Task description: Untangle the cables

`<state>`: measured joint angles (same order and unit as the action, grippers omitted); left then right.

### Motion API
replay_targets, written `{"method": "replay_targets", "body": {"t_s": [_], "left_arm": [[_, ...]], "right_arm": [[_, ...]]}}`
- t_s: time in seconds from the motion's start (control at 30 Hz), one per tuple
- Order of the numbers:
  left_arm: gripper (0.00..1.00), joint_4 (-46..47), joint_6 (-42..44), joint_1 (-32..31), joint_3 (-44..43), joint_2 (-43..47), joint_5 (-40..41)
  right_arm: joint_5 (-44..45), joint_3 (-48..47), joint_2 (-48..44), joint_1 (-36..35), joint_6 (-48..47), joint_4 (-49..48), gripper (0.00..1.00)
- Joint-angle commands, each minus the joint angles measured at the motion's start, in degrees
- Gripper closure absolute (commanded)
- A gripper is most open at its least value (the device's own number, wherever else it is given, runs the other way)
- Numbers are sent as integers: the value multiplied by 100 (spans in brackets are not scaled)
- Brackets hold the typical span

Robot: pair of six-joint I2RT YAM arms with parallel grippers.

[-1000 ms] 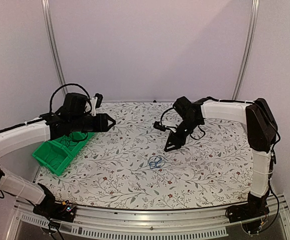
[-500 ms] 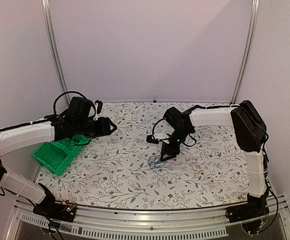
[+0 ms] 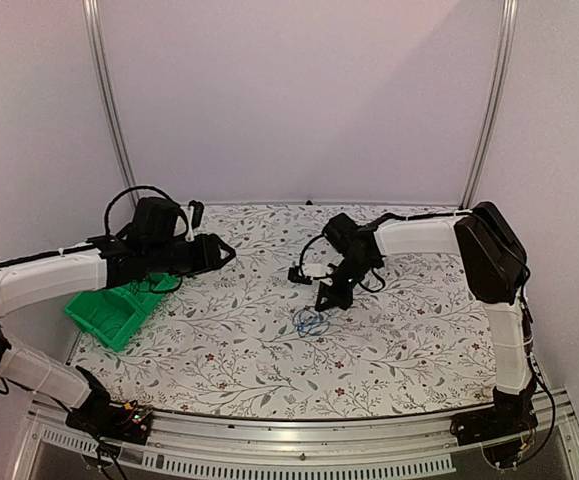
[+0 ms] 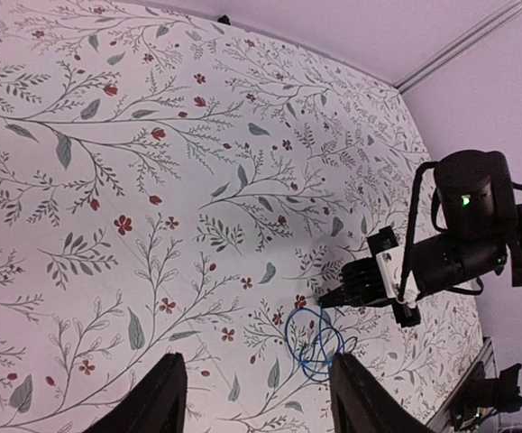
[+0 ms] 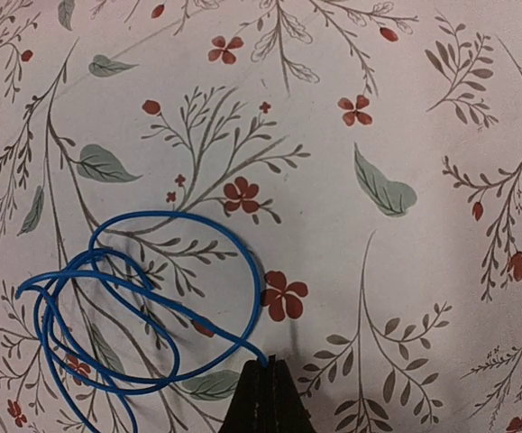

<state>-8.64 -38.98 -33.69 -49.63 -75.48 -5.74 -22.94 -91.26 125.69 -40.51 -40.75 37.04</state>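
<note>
A bright blue cable (image 3: 311,321) lies coiled in loose loops on the flowered table (image 3: 239,345), near its middle. In the right wrist view the blue cable (image 5: 258,298) runs up to my right gripper (image 5: 268,363), whose jaws are shut on a strand at the coil's edge. From above, my right gripper (image 3: 326,300) points down at the coil's far right side. The left wrist view shows the blue cable (image 4: 303,363) and the right gripper (image 4: 328,298) beside it. My left gripper (image 4: 258,361) hovers open, high over the table's left, holding nothing.
A green bin (image 3: 109,310) stands at the table's left edge, under my left arm, with dark wires hanging at its far rim. Metal frame posts (image 3: 489,100) rise at the back corners. The right arm's elbow (image 3: 494,250) stands over the right side.
My right gripper has swung left and down to the blue coil and shut on one strand. The left arm has barely moved and stays open.
</note>
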Motion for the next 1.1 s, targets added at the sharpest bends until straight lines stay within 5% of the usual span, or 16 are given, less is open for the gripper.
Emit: {"method": "replay_targets", "body": {"t_s": [0.0, 0.3, 0.73, 1.07], "left_arm": [[46, 1241, 295, -215, 218, -275, -434], [43, 2003, 481, -783, -189, -1719, -1274], [41, 4306, 152, -1044, -702, -3550, -2254], [83, 4925, -350, -1043, -1498, -4965, -2630]], "right_arm": [[-78, -186, -603, -34, 151, 228, 100], [-404, -1073, -1519, -36, 517, 1021, 100], [-348, -1823, -1908, -36, 595, 1499, 100], [-222, -2719, -2122, -35, 692, 1613, 100]]}}
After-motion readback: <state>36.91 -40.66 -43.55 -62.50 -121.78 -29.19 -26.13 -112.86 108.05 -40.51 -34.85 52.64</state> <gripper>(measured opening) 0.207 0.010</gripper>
